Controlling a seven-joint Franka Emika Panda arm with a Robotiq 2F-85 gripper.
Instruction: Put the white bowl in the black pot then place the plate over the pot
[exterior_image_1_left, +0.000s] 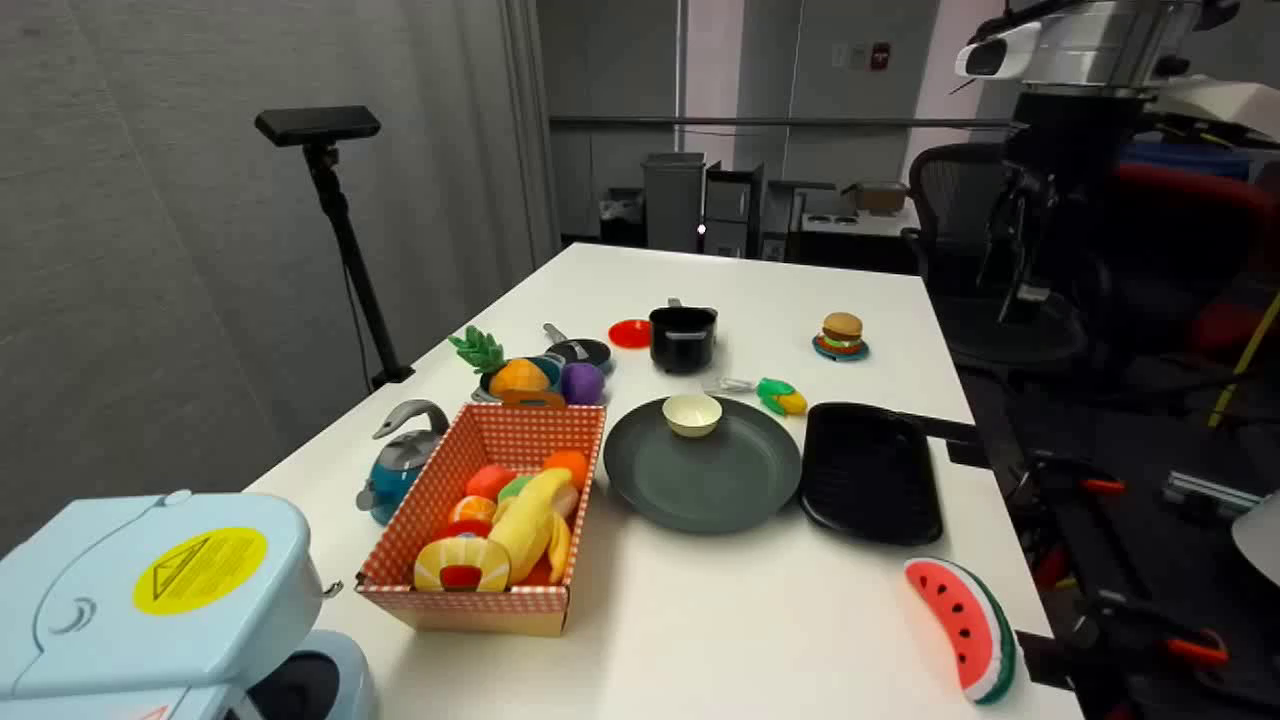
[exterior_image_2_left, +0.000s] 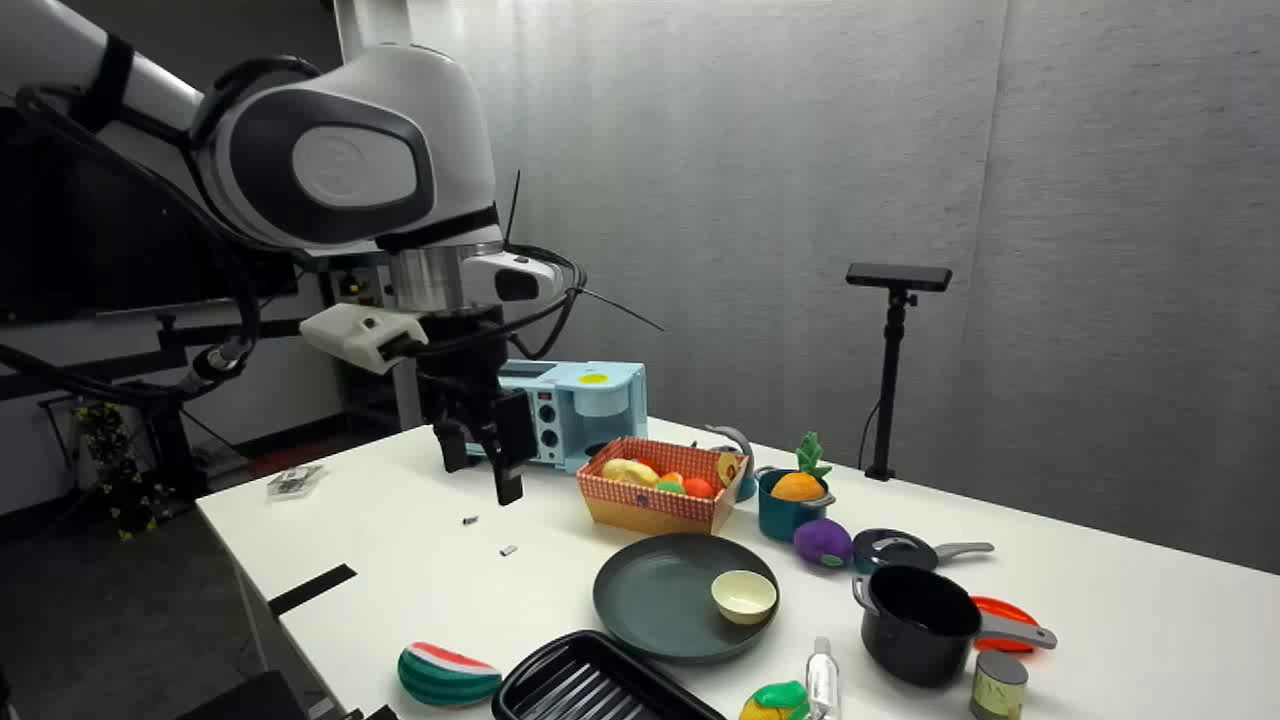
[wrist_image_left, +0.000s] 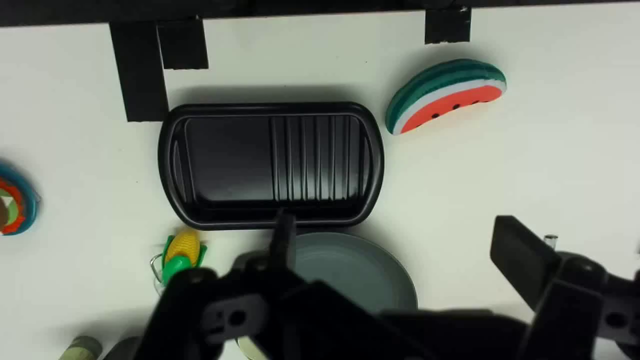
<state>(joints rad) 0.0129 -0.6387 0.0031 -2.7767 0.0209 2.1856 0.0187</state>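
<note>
The small cream-white bowl (exterior_image_1_left: 692, 415) sits upright on the large dark grey-green plate (exterior_image_1_left: 700, 490), near its rim; both show in an exterior view as bowl (exterior_image_2_left: 744, 597) and plate (exterior_image_2_left: 655, 600). The black pot (exterior_image_1_left: 683, 340) stands open and upright on the table beyond the plate, with a grey handle; it also shows in an exterior view (exterior_image_2_left: 915, 625). My gripper (exterior_image_2_left: 482, 475) is open and empty, high above the table, off to the side of the plate. In the wrist view the fingers (wrist_image_left: 395, 230) are wide apart; they partly hide the plate (wrist_image_left: 350, 270) and most of the bowl (wrist_image_left: 246, 348).
A black squarish tray (exterior_image_1_left: 870, 472) lies beside the plate. A checkered basket of toy fruit (exterior_image_1_left: 500, 540) stands on its other side. A toy corn (exterior_image_1_left: 780, 397), clear bottle (exterior_image_2_left: 823, 680), can (exterior_image_2_left: 998, 685), small lidded pan (exterior_image_2_left: 895, 550), red lid (exterior_image_1_left: 630, 334) and purple toy (exterior_image_2_left: 823, 543) lie around the pot.
</note>
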